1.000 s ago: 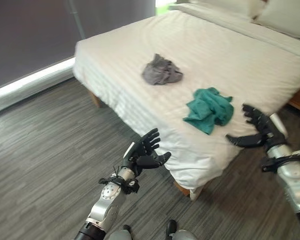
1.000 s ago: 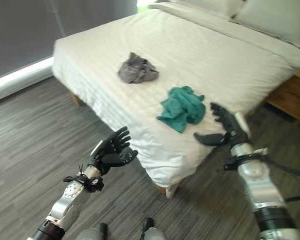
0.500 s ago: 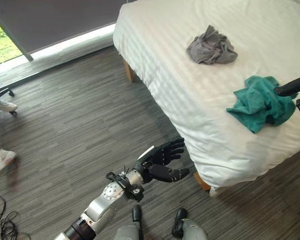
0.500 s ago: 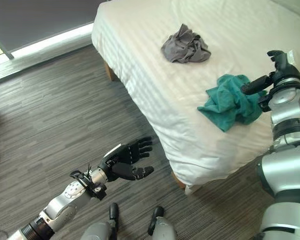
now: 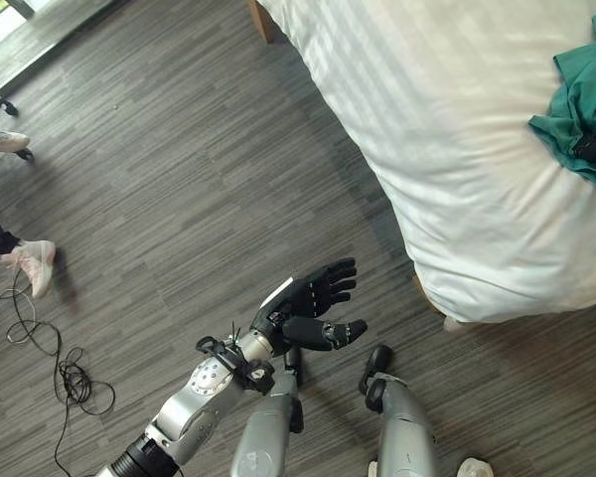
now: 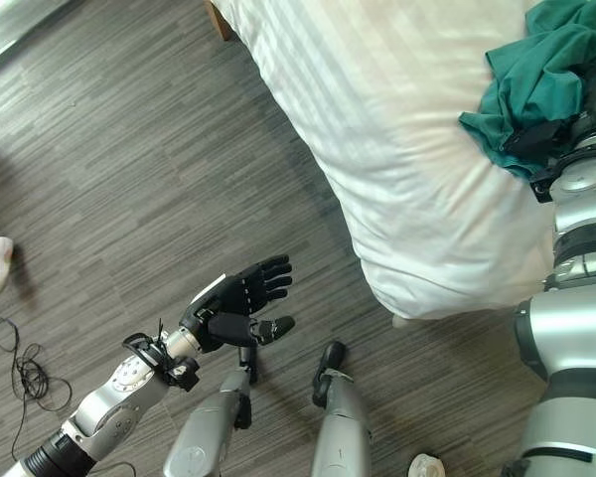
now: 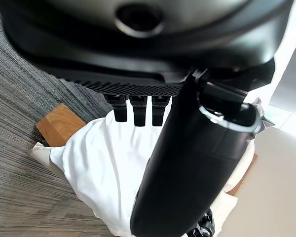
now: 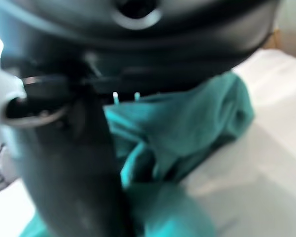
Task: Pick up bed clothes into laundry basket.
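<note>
1. Left hand (image 5: 308,310) sits low in the centre of the frame over the wood-grain floor (image 5: 179,199), fingers spread and relaxed, gripping nothing.
2. Right hand (image 6: 538,135) is at the right edge, planted on the teal garment (image 6: 536,79); whether its fingers have closed on the cloth, I cannot tell.
3. That teal garment lies crumpled at upper right on the white bed (image 5: 447,129), close to the mattress edge.
4. A person's shoes (image 5: 28,263) show at far left.

A person's shoes (image 5: 25,260), perhaps sneakers, on wood-look floor (image 5: 179,179).
</note>
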Motion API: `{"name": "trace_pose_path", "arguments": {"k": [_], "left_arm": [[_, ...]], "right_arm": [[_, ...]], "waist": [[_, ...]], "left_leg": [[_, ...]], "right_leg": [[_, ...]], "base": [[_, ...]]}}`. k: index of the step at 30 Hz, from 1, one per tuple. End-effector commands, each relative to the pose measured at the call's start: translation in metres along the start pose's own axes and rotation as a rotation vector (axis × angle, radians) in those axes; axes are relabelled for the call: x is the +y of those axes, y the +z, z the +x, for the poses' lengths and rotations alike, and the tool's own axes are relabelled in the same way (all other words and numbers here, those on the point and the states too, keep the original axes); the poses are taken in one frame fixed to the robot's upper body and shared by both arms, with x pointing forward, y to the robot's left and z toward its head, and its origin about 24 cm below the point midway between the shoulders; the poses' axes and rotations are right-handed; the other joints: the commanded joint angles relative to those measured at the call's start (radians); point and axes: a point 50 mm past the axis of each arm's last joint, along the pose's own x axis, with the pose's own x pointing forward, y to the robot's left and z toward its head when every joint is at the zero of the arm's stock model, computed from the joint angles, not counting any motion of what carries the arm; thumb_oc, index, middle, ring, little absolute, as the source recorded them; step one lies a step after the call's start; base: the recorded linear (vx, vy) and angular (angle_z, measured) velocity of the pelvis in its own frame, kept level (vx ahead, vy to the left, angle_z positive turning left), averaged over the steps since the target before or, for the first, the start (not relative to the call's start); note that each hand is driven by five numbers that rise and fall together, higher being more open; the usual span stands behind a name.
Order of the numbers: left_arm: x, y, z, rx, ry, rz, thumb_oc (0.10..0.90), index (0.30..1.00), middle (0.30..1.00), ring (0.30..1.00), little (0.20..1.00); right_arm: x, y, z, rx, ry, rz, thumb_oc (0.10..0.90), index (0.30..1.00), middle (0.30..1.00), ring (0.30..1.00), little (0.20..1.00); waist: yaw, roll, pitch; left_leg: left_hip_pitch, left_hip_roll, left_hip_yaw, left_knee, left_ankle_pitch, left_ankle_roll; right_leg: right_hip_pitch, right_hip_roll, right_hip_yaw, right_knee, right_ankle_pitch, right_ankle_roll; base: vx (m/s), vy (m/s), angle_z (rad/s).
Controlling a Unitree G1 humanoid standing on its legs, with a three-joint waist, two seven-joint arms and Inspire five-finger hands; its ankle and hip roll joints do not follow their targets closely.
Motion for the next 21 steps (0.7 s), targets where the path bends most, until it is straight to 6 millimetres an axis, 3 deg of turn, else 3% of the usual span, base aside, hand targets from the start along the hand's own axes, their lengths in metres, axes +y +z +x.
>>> {"name": "trace_pose_path", "arguments": {"k": [1,4,6,8,11,13,14,15,16,17,21], "left_arm": [[-0.03,0.049,0.008,-0.28,-0.137,0.036,0.8,0.9,0.9,0.9,0.9],[-0.03,0.051,0.012,-0.283,-0.145,0.052,0.8,0.9,0.9,0.9,0.9],[-0.027,0.056,0.016,-0.3,-0.135,0.065,0.8,0.9,0.9,0.9,0.9],[-0.026,0.057,0.016,-0.306,-0.128,0.064,0.8,0.9,0.9,0.9,0.9],[-0.02,0.057,0.012,-0.31,-0.101,0.058,0.8,0.9,0.9,0.9,0.9],[-0.015,0.055,0.01,-0.302,-0.081,0.046,0.8,0.9,0.9,0.9,0.9],[-0.015,0.054,0.01,-0.295,-0.086,0.05,0.8,0.9,0.9,0.9,0.9],[-0.011,0.052,0.009,-0.29,-0.063,0.042,0.8,0.9,0.9,0.9,0.9],[-0.007,0.046,0.007,-0.268,-0.048,0.032,0.8,0.9,0.9,0.9,0.9],[-0.002,0.045,0.006,-0.269,-0.02,0.028,0.8,0.9,0.9,0.9,0.9],[0.018,0.031,-0.001,-0.261,0.118,-0.065,0.8,0.9,0.9,0.9,0.9]], "right_arm": [[-0.003,-0.015,-0.001,0.063,0.002,-0.087,0.4,0.3,0.3,0.3,0.3],[-0.001,-0.006,-0.001,0.021,0.002,-0.078,0.4,0.3,0.3,0.3,0.3],[-0.003,0.021,0.0,-0.111,-0.011,0.065,0.4,0.3,0.3,0.3,0.3],[-0.004,0.029,-0.002,-0.17,-0.01,0.107,0.4,0.3,0.3,0.3,0.3],[-0.013,0.062,-0.02,-0.415,-0.014,0.258,0.4,0.3,0.3,0.3,0.3],[-0.02,0.07,-0.038,-0.551,-0.018,0.297,0.4,0.3,0.3,0.3,0.3],[-0.02,0.065,-0.039,-0.542,-0.021,0.299,0.4,0.3,0.3,0.3,0.3],[-0.026,0.07,-0.048,-0.602,-0.023,0.358,0.4,0.3,0.3,0.3,0.3],[-0.029,0.054,-0.059,-0.62,-0.031,0.414,0.4,0.3,0.3,0.3,0.3],[-0.029,0.051,-0.067,-0.643,-0.015,0.451,0.4,0.3,0.3,0.3,0.3],[-0.009,0.008,-0.104,-0.605,0.03,0.597,0.4,0.3,0.3,0.3,0.3]], "waist": [[0.013,-0.014,0.059],[0.001,-0.023,0.06],[-0.026,-0.043,0.057],[-0.036,-0.05,0.057],[-0.072,-0.08,0.038],[-0.098,-0.093,0.019],[-0.091,-0.097,0.017],[-0.112,-0.102,0.0],[-0.121,-0.112,-0.033],[-0.137,-0.118,-0.051],[-0.162,-0.153,-0.138]], "left_leg": [[0.01,0.036,-0.031,-0.064,0.026,-0.078],[0.023,0.039,-0.014,-0.064,0.023,-0.08],[0.054,0.042,-0.002,-0.062,0.008,-0.083],[0.062,0.044,0.002,-0.061,0.005,-0.084],[0.095,0.051,0.015,-0.062,0.0,-0.086],[0.126,0.057,0.023,-0.06,-0.017,-0.086],[0.123,0.057,0.022,-0.062,-0.011,-0.085],[0.143,0.062,0.026,-0.059,-0.025,-0.085],[0.176,0.066,0.03,-0.06,-0.03,-0.083],[0.194,0.07,0.037,-0.058,-0.036,-0.082],[0.282,0.085,0.055,-0.057,-0.068,-0.078]], "right_leg": [[0.154,0.019,0.114,-0.346,0.164,0.108],[0.16,0.025,0.125,-0.353,0.17,0.108],[0.181,0.031,0.137,-0.356,0.16,0.109],[0.188,0.033,0.14,-0.358,0.16,0.109],[0.22,0.038,0.146,-0.374,0.163,0.11],[0.248,0.04,0.148,-0.378,0.154,0.113],[0.247,0.041,0.147,-0.383,0.162,0.112],[0.271,0.04,0.149,-0.386,0.151,0.115],[0.311,0.043,0.141,-0.403,0.157,0.116],[0.33,0.046,0.143,-0.409,0.157,0.116],[0.424,0.066,0.143,-0.451,0.159,0.121]], "base": [[0.0,0.0,0.0],[0.03,0.011,-0.09],[0.05,0.011,-0.14],[0.02,-0.004,-0.16],[0.06,-0.003,-0.18],[0.08,0.004,-0.19],[0.09,-0.002,-0.23],[0.09,0.01,-0.21],[0.15,0.018,-0.08],[0.14,0.033,-0.03],[0.1,0.017,-0.03]]}}
